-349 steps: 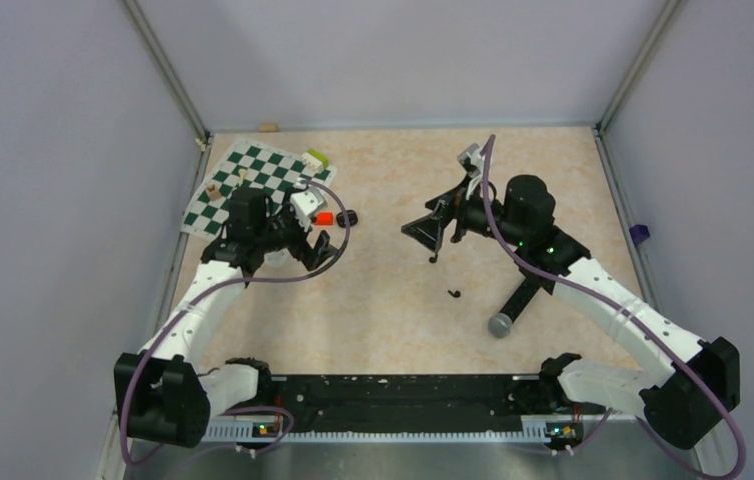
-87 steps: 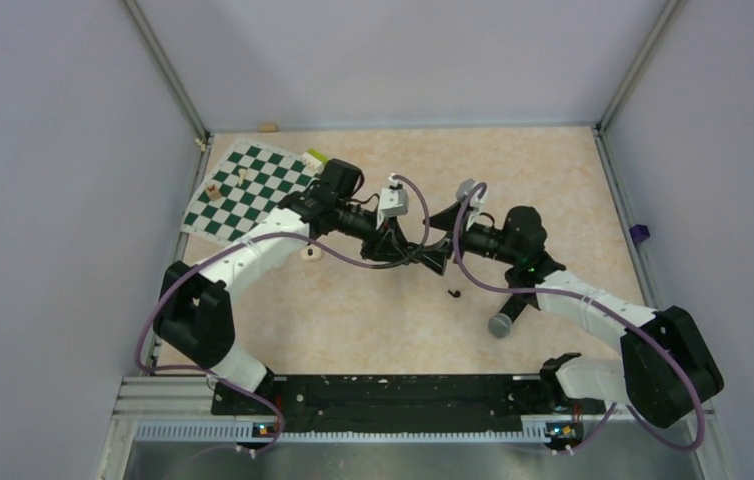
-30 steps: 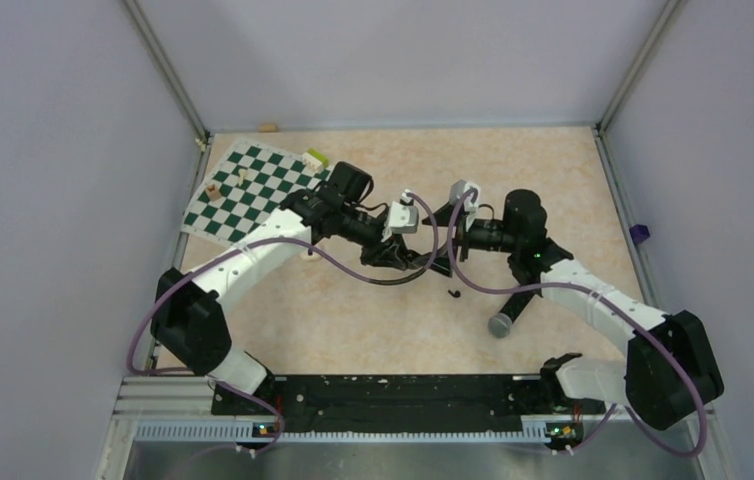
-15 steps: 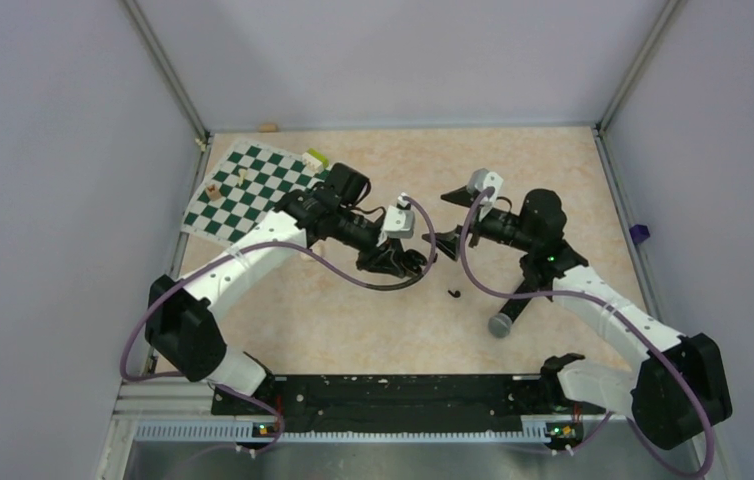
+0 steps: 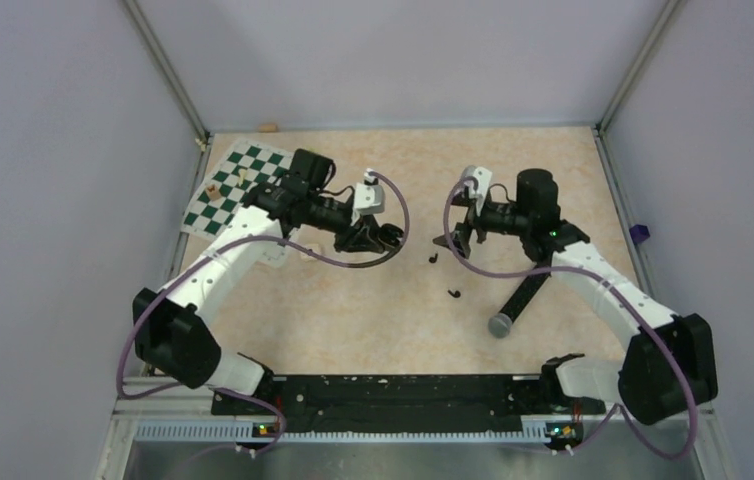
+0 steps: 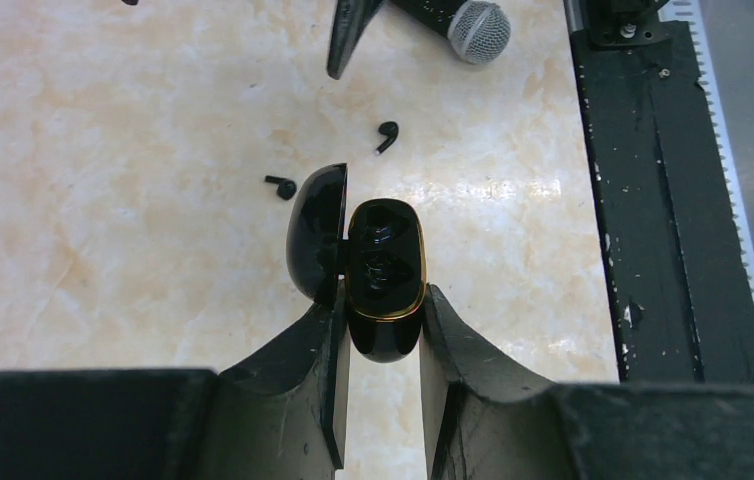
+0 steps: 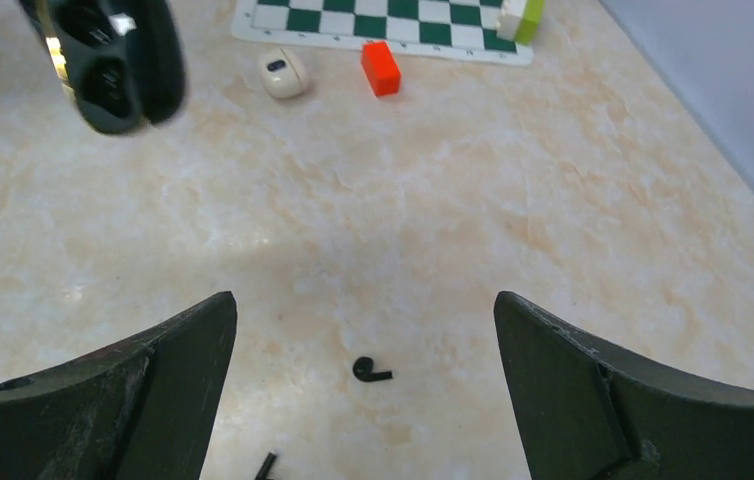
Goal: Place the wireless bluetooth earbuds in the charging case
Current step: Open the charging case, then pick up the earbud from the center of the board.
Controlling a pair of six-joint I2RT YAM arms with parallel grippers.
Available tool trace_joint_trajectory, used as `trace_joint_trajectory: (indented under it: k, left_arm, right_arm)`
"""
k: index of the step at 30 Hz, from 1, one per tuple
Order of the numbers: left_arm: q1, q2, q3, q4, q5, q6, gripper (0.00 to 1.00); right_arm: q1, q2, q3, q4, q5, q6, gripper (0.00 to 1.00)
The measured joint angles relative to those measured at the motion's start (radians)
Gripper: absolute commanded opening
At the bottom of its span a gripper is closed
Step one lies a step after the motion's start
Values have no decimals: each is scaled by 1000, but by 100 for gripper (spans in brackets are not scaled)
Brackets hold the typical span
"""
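The charging case [image 6: 385, 265] is glossy black with a gold rim, and its lid [image 6: 315, 230] hangs open to the left. My left gripper [image 6: 383, 300] is shut on its lower body and holds it above the table, and this left gripper [image 5: 383, 238] sits near the centre in the top view. Two tiny black earbuds lie on the table: one earbud [image 7: 368, 371] is below my open right gripper [image 7: 363, 310], the other earbud [image 5: 454, 294] nearer the arms' bases. The right gripper [image 5: 450, 238] is empty. The case [image 7: 113, 60] shows at the right wrist view's top left.
A black microphone [image 5: 515, 300] with a grey head [image 5: 499, 325] lies near the right arm. A green chessboard [image 5: 238, 190] lies at the back left, with a cream-white round object [image 7: 283, 73], an orange-red block [image 7: 380, 68] and a yellow-green block [image 7: 518, 18] beside it.
The two grippers, close together a second ago, have parted. The left arm drew back to the left with the case; the right arm pulled back to the right.
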Motion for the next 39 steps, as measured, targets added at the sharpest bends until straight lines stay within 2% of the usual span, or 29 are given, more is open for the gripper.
trace_joint_trajectory:
  k: [2,7,11,17,27,29,33,39]
  left_arm:
    - [24,-28,-5,1,0,6,0]
    - [57,-109,-40,8,-6,14,0]
    - [63,-166,-114,63,-29,-14,0]
    - [64,-241,-259,179,-43,-82,0]
    - [64,-256,-267,265,-30,-131,0]
    - [64,-261,-275,276,-30,-137,0]
    - [64,-277,-303,293,-30,-142,0]
    - [64,-282,-315,303,-30,-144,0]
  right_arm:
    - [-17,65,55,-71,31,-24,93]
    - [-25,228,115,-171,100,-18,74]
    - [-25,315,129,-314,104,-86,74]
    - [-25,238,84,-425,156,-220,73]
    - [29,182,-101,-473,231,-349,84]
    - [50,183,-109,-468,253,-349,91]
    - [97,222,-109,-410,319,-341,97]
    - [130,278,-109,-321,454,-305,99]
